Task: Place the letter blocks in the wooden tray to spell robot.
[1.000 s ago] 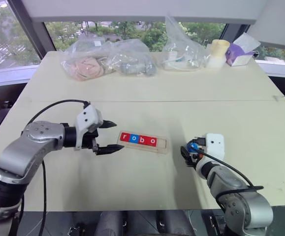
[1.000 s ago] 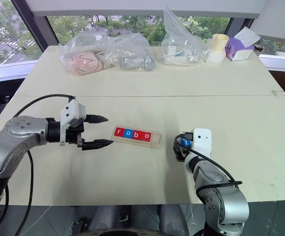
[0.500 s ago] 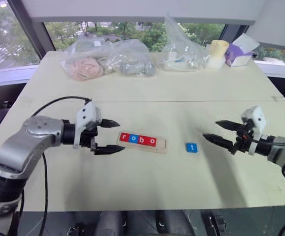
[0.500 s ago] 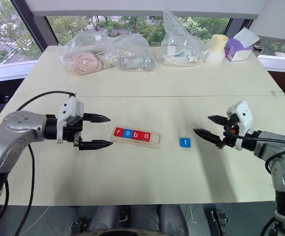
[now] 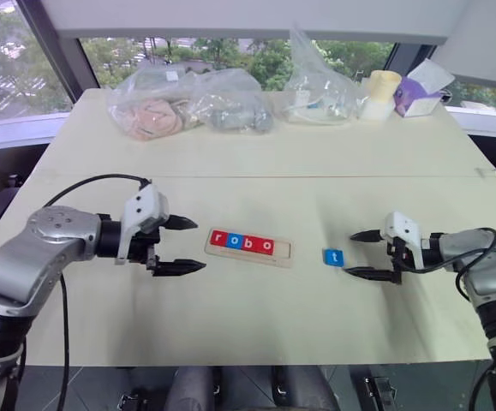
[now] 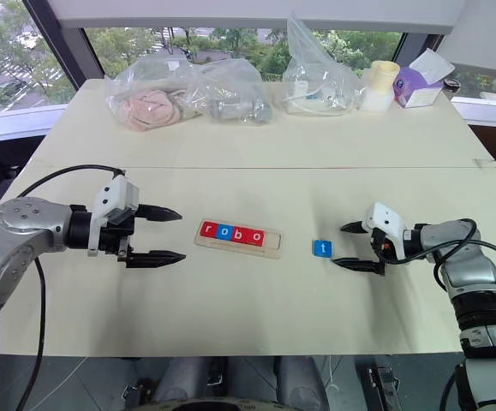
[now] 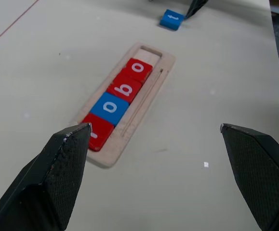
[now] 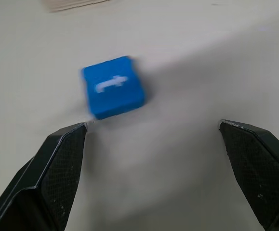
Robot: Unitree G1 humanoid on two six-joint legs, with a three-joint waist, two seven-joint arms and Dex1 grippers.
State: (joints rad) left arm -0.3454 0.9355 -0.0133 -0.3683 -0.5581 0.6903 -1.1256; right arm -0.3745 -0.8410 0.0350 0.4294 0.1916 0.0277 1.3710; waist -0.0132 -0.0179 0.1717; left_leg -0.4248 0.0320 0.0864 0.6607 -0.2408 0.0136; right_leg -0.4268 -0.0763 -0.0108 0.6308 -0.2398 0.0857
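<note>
The wooden tray [image 5: 248, 246] is lying mid-table, holding four tiles [image 5: 242, 243] reading "robo" (its last slot is bare). The blue "t" tile [image 5: 334, 257] is sitting on the table just right of the tray. The right gripper [image 5: 360, 254] is hovering beside it, jaws spread, grasping nothing. The left gripper [image 5: 189, 246] is waiting left of the tray, likewise released.

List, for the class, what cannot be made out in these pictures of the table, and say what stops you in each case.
- Bags at the table's far edge: contents unclear in the head views, veiled by crinkled plastic.
- "r" block: letter partly covered by the left tool's finger in the left wrist view.
- "t" block: smeared by motion blur in the right wrist view.
- Tray in the left wrist view: near corner hidden behind the same finger.
</note>
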